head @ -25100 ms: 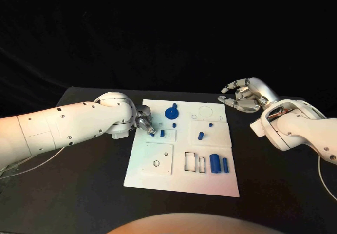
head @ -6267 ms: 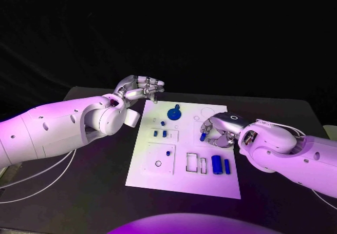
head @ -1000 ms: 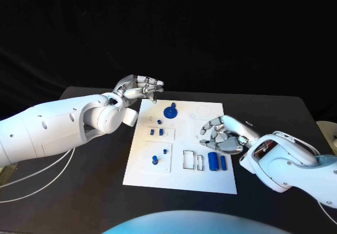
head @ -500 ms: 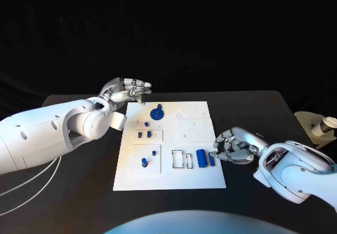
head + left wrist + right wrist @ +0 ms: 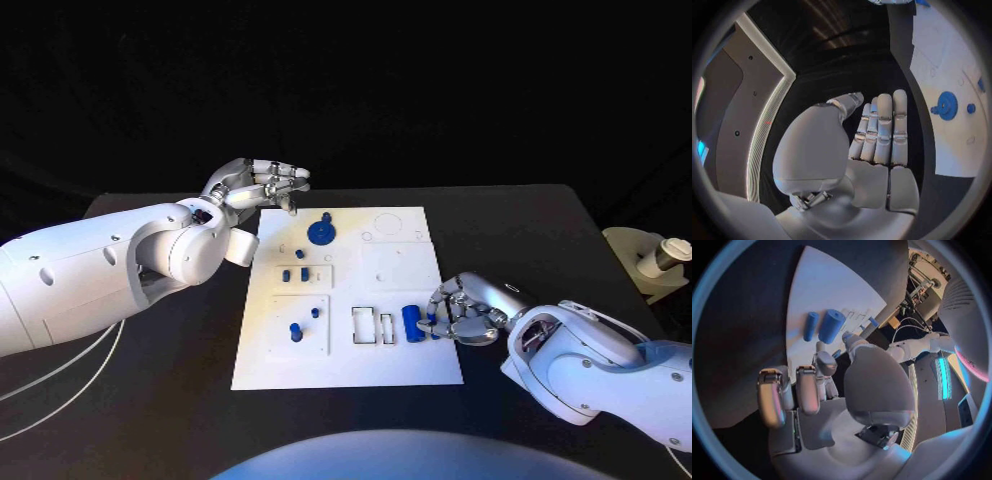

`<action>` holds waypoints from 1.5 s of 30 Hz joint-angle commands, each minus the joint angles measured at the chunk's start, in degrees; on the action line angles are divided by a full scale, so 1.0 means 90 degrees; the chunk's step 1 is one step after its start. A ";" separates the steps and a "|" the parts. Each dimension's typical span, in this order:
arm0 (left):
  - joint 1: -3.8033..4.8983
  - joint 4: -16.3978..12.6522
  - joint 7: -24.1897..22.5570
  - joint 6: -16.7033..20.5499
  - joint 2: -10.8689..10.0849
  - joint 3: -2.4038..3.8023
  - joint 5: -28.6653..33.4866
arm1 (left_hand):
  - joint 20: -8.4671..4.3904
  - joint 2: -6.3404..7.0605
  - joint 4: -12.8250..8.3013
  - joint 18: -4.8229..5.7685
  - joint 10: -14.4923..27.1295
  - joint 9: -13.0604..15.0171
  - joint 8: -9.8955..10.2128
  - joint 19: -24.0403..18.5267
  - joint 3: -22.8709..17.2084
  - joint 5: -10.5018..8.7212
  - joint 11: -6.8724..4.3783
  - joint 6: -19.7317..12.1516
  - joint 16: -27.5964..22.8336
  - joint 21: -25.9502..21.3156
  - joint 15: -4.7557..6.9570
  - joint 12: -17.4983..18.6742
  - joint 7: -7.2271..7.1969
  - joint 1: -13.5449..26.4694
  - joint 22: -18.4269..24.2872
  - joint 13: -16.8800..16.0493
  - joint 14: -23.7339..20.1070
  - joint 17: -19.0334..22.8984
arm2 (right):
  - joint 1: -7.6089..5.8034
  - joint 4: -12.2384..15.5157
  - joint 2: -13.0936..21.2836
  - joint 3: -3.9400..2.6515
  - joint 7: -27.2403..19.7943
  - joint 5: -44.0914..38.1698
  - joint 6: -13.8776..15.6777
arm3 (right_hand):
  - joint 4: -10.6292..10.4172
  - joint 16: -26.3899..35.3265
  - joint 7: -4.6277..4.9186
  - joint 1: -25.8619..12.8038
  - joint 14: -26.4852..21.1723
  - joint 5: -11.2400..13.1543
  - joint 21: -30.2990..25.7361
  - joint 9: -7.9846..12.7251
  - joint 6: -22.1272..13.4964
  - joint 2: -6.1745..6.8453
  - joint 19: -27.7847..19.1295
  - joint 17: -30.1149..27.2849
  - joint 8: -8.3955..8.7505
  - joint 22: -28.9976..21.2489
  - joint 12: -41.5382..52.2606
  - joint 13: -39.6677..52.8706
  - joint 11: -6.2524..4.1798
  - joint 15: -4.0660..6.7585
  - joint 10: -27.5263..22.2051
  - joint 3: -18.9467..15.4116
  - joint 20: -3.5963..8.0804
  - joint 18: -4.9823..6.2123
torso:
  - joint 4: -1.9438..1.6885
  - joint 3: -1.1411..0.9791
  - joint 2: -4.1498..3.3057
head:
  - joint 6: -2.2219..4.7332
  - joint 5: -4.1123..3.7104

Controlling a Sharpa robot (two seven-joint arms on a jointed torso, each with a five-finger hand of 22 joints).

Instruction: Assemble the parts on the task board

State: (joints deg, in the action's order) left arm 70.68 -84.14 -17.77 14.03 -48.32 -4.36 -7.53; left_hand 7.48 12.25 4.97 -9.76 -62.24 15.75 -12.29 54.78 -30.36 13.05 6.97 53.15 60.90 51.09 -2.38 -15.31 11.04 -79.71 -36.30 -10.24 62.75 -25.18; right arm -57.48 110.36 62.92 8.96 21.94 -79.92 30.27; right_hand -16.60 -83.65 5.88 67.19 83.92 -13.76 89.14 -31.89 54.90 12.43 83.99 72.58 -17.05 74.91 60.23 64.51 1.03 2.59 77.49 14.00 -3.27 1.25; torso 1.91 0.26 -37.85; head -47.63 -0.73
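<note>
Head view: right hand [image 5: 464, 310] hovers, fingers curled but empty, just beside two blue cylinders [image 5: 413, 323] on the white board [image 5: 346, 368]. Judged step: reaching. Next: close on one cylinder. Left hand [image 5: 264, 186] idles, fingers empty.

Two glossy white rounded arms with small dark screw holes end in silver many-fingered metal hands, left hand [image 5: 264, 184] and right hand [image 5: 464, 310]; thin pale cables, seemingly, trail behind the left one.

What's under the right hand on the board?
The right hand hovers by two blue cylinders lying on the board; its fingers cover part of the thinner one and the board beneath.
</note>
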 commanded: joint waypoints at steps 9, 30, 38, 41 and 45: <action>0.0005 -0.0012 -0.0023 -0.0134 0.0000 0.0002 0.0028 | 0.0041 -0.0039 -0.0010 -0.0085 0.0038 -0.0011 0.0020 0.0017 0.0039 0.0012 -0.0018 -0.0031 0.0012 -0.0027 -0.0005 -0.0036 -0.0003 -0.0004 0.0007 -0.0008 -0.0038 0.0008 | 0.0064 -0.0193 -0.0271 0.0002 0.0325 -0.0338 0.0044 | -0.0009 -0.0039 -0.0020 -0.0001 0.0360 -0.0026 0.0019 -0.0021 -0.0022 -0.0034 0.0641 0.0010 -0.0020 0.1653 0.0022 0.0036 0.0006 0.0041 -0.0002 -0.0130 0.0022 -0.0122 | -0.0022 0.0018 -0.0022 | -0.0006 0.0019; 0.0005 -0.0019 0.0031 -0.0176 -0.0031 0.0001 0.0028 | 0.0043 -0.0047 0.0005 -0.0084 0.0047 -0.0012 0.0019 0.0016 0.0045 0.0013 -0.0017 -0.0032 0.0014 -0.0032 -0.0008 -0.0048 -0.0001 0.0010 0.0010 -0.0011 -0.0040 0.0010 | 0.0305 -0.0416 -0.0666 0.0005 0.0809 -0.0766 -0.0828 | 0.0003 -0.0050 -0.0096 -0.0042 0.0352 0.0064 0.0036 -0.0144 0.0161 -0.0200 0.0647 0.0012 -0.0205 0.1659 0.0003 0.0154 -0.0051 0.0081 -0.0063 -0.0605 0.0045 -0.0126 | -0.0045 0.0028 -0.0043 | -0.0027 0.0046; 0.0005 -0.0020 0.0041 -0.0178 -0.0044 0.0001 0.0028 | 0.0045 -0.0050 0.0014 -0.0084 0.0054 -0.0013 0.0019 0.0015 0.0049 0.0014 -0.0015 -0.0034 0.0016 -0.0035 -0.0010 -0.0054 0.0000 0.0018 0.0011 -0.0012 -0.0041 0.0011 | 0.0315 -0.0323 -0.0638 0.0001 0.0745 -0.0778 -0.0078 | 0.0046 -0.0125 -0.0216 0.0494 0.0387 -0.0151 0.0095 -0.0275 0.0373 -0.0477 0.0667 0.0201 -0.0418 0.1677 0.0446 0.0553 -0.0158 0.0167 0.0189 -0.0423 0.0116 -0.0139 | -0.0056 0.0030 -0.0056 | -0.0007 0.0047; 0.0005 -0.0019 0.0043 -0.0177 -0.0048 0.0001 0.0028 | 0.0045 -0.0050 0.0014 -0.0084 0.0054 -0.0013 0.0019 0.0015 0.0049 0.0014 -0.0015 -0.0034 0.0016 -0.0035 -0.0010 -0.0054 0.0000 0.0018 0.0011 -0.0012 -0.0041 0.0011 | 0.0304 -0.0203 -0.0567 -0.0015 0.0664 -0.0689 0.0216 | 0.0030 -0.0146 -0.0251 0.0615 0.0396 -0.0016 0.0095 -0.0309 0.0404 -0.0575 0.0667 0.0257 -0.0462 0.1677 0.0563 0.0661 -0.0190 0.0195 0.0253 -0.0302 0.0142 -0.0139 | -0.0060 0.0035 -0.0058 | 0.0000 0.0044; 0.0005 -0.0019 0.0044 -0.0177 -0.0050 0.0001 0.0028 | 0.0045 -0.0050 0.0014 -0.0084 0.0054 -0.0013 0.0019 0.0015 0.0049 0.0014 -0.0015 -0.0034 0.0016 -0.0035 -0.0010 -0.0054 0.0000 0.0018 0.0011 -0.0012 -0.0041 0.0011 | 0.0220 -0.0025 -0.0494 -0.0042 0.0583 -0.0554 0.0470 | 0.0014 -0.0159 -0.0263 0.0630 0.0401 -0.0034 0.0095 -0.0324 0.0419 -0.0616 0.0667 0.0292 -0.0482 0.1677 0.0584 0.0686 -0.0201 0.0205 0.0269 -0.0252 0.0153 -0.0139 | -0.0058 0.0037 -0.0055 | 0.0022 0.0038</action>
State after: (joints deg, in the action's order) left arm 70.68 -84.16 -17.21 13.35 -48.83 -4.39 -7.53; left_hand 7.48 12.25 5.14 -9.76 -62.04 15.71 -12.29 54.78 -30.19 13.05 6.75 53.15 60.90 51.08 -2.38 -15.51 11.04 -79.71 -36.24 -10.28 62.75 -25.15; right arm -55.22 109.56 58.43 8.72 27.46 -86.00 31.39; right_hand -16.54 -84.88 4.24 71.45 84.13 -13.93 89.80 -33.91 57.37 8.69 84.00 74.98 -20.39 74.93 65.27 70.64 -0.72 4.02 79.65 11.45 -2.25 0.38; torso 1.40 0.55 -38.35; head -47.54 -0.32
